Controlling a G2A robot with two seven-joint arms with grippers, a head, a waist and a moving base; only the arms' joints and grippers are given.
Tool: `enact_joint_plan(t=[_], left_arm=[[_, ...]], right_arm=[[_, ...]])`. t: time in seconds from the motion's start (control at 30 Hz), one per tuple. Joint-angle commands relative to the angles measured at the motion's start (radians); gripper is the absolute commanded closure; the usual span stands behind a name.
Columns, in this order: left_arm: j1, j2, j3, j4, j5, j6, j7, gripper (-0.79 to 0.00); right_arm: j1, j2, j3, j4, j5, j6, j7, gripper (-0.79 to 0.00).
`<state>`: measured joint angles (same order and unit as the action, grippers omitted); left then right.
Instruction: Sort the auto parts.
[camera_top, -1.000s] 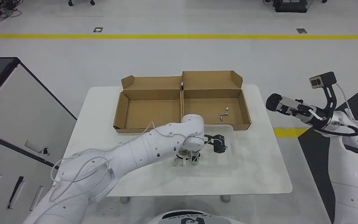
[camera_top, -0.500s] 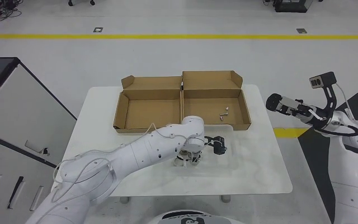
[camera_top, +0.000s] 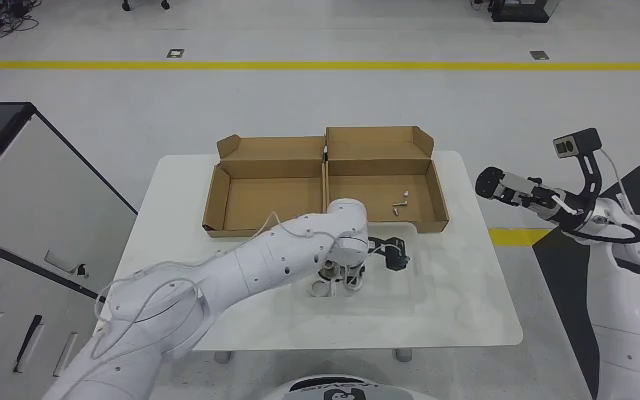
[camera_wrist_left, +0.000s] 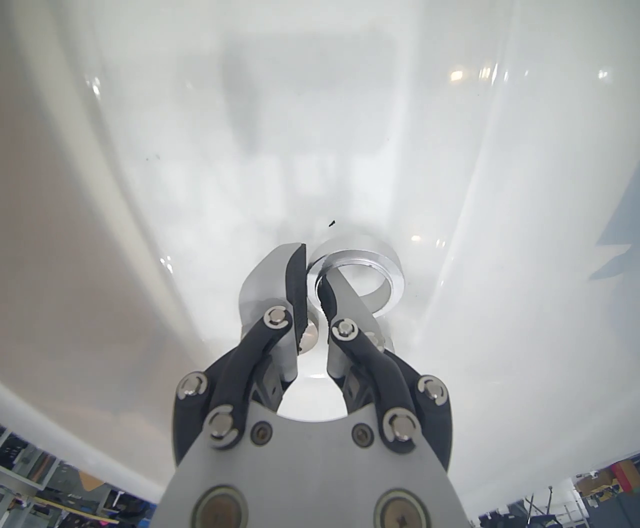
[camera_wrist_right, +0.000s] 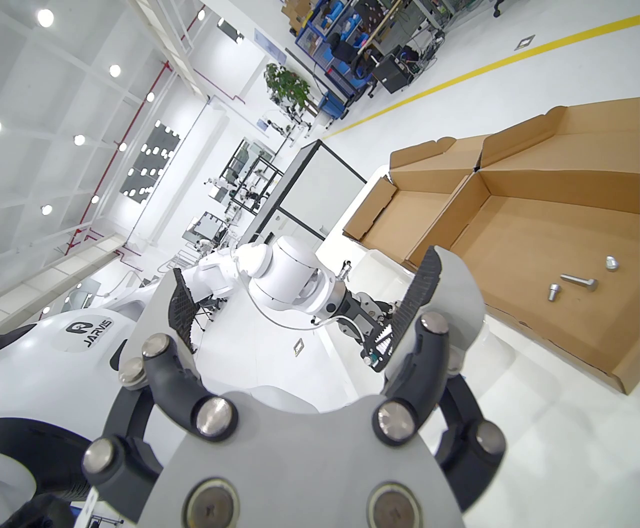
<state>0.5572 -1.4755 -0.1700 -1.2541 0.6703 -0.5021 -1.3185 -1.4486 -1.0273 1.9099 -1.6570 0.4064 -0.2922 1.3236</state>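
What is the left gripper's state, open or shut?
Left gripper shut on the metal ring: one finger inside, one outside its wall.

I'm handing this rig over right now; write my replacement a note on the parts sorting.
Left end effector: shut on the wall of a silver metal ring, low inside the translucent white plastic bin on the table.
Right end effector: open, holding nothing, beyond the table's edge.
Done: three silver metal bolts lie in the right brown cardboard box.
To do: lift the ring out, probably into the left brown cardboard box; further parts in the bin are hard to tell.
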Motion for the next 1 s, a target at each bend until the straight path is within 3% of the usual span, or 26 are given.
enact_joint_plan(t=[0.0,0.23,0.47,0.97], left_arm=[[-0.025,0.012,0.0,-0.027,-0.038,0.019,-0.019,0.0],[-0.111,0.086,-0.024,-0.207,-0.144,0.092,-0.091,0.0],[-0.151,0.173,-0.064,-0.418,-0.177,0.182,-0.182,0.0],[-0.149,0.177,-0.066,-0.425,-0.177,0.188,-0.172,0.0]], right_arm=[[0.0,0.0,0.0,0.0,0.0,0.0,0.0,-0.785],[0.0,0.0,0.0,0.0,0.0,0.0,0.0,-0.785],[0.0,0.0,0.0,0.0,0.0,0.0,0.0,-0.785],[0.0,0.0,0.0,0.0,0.0,0.0,0.0,-0.785]])
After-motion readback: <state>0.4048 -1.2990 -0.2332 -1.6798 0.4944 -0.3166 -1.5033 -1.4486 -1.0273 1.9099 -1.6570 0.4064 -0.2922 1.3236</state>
